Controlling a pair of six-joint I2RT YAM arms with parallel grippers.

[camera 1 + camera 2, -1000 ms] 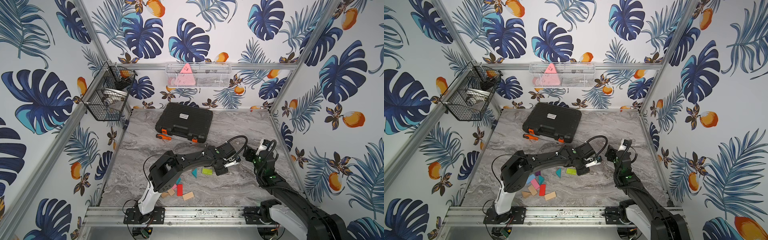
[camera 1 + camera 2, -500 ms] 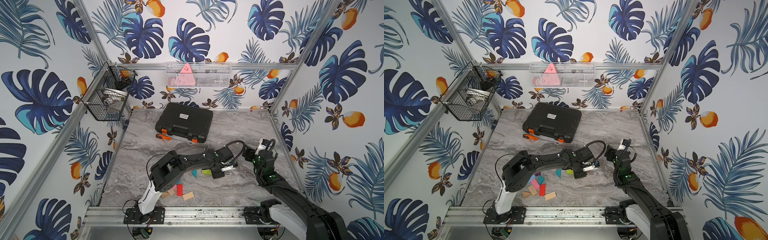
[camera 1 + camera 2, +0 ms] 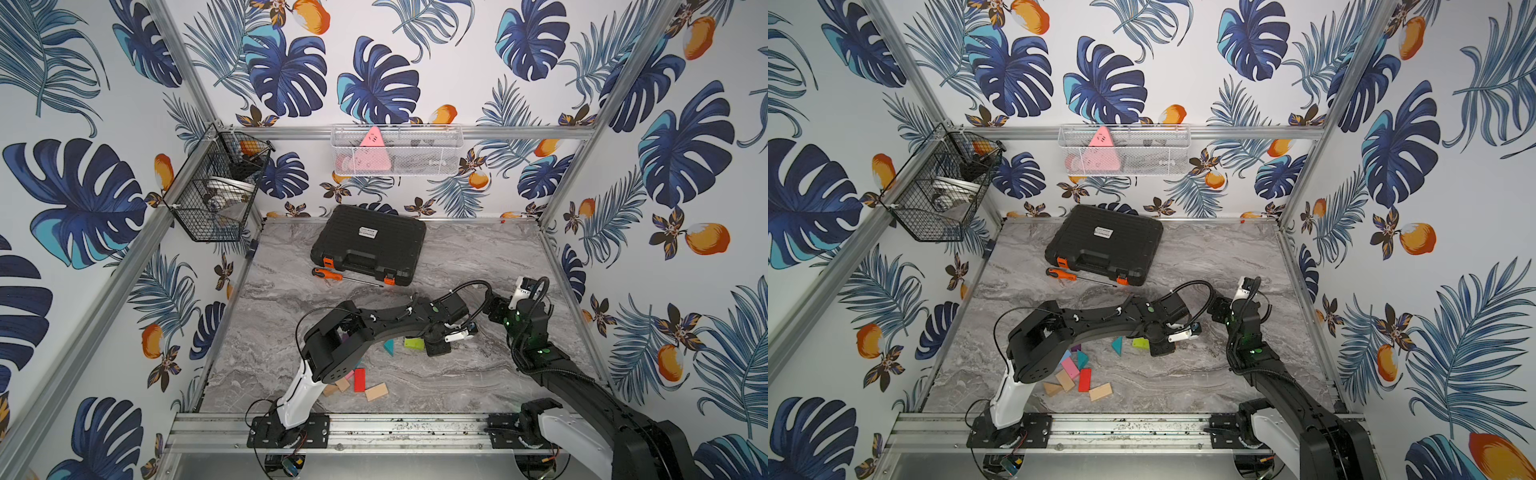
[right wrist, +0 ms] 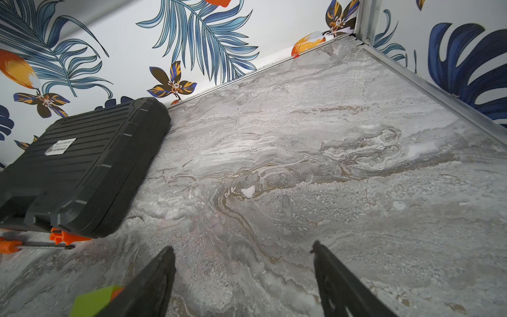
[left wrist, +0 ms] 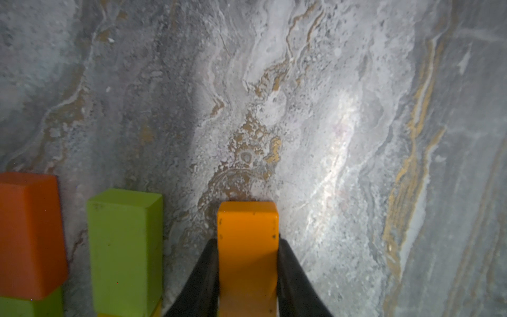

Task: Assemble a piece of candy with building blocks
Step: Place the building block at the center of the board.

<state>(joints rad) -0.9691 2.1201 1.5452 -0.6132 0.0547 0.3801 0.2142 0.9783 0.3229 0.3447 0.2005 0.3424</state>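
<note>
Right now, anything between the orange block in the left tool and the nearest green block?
Nothing visible. The left tool grips the orange block; only a bare strip of table separates it from the nearest green block. The other orange block lies beyond the green one, out of the path.

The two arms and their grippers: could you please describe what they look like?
Both arms are chunky black links on white base segments. The left arm carries a looping black cable and a white wrist piece; the right arm shows green lights and black cables. The left gripper and right gripper each have slim, tapered black fingers.
</note>
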